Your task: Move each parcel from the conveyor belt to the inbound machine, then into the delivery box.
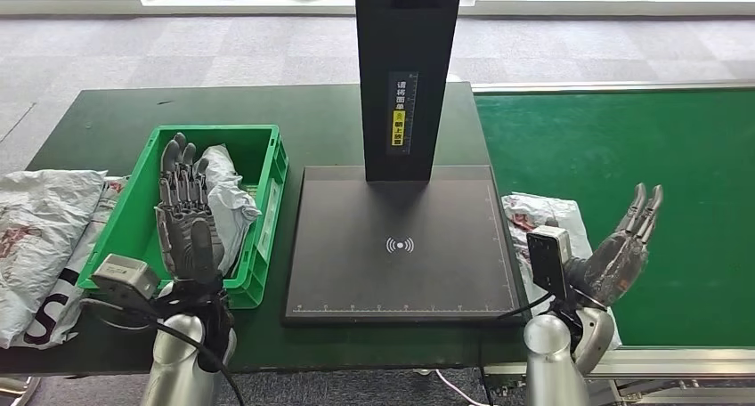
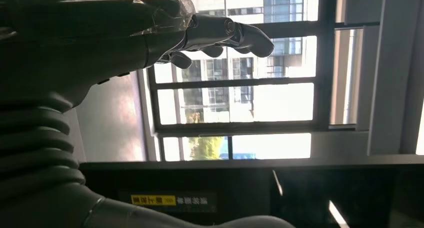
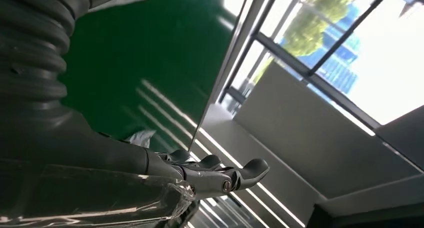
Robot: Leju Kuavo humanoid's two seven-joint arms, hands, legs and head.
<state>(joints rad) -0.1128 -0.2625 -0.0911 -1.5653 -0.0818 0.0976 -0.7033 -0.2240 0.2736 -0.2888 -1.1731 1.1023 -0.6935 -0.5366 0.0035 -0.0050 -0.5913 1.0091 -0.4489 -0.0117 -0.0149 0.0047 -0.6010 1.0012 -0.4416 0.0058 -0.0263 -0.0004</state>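
Note:
A white plastic parcel [image 1: 230,199] lies inside the green delivery box [image 1: 270,188] on the left of the table. My left hand [image 1: 184,210] hovers over that box with fingers straight and apart, holding nothing; its fingers [image 2: 220,33] reach toward the windows in the left wrist view. Another white parcel [image 1: 545,221] lies at the near edge of the green conveyor belt [image 1: 641,157]. My right hand [image 1: 623,250] is raised just right of it, fingers stretched and empty, fingers [image 3: 220,175] spread in the right wrist view. The black inbound machine's scan plate [image 1: 401,246] is bare.
The machine's black post [image 1: 405,77] rises behind the plate. Several crumpled white parcels [image 1: 44,237] lie on the table left of the box. The dark table [image 1: 116,121] ends near my body; carpet floor lies beyond.

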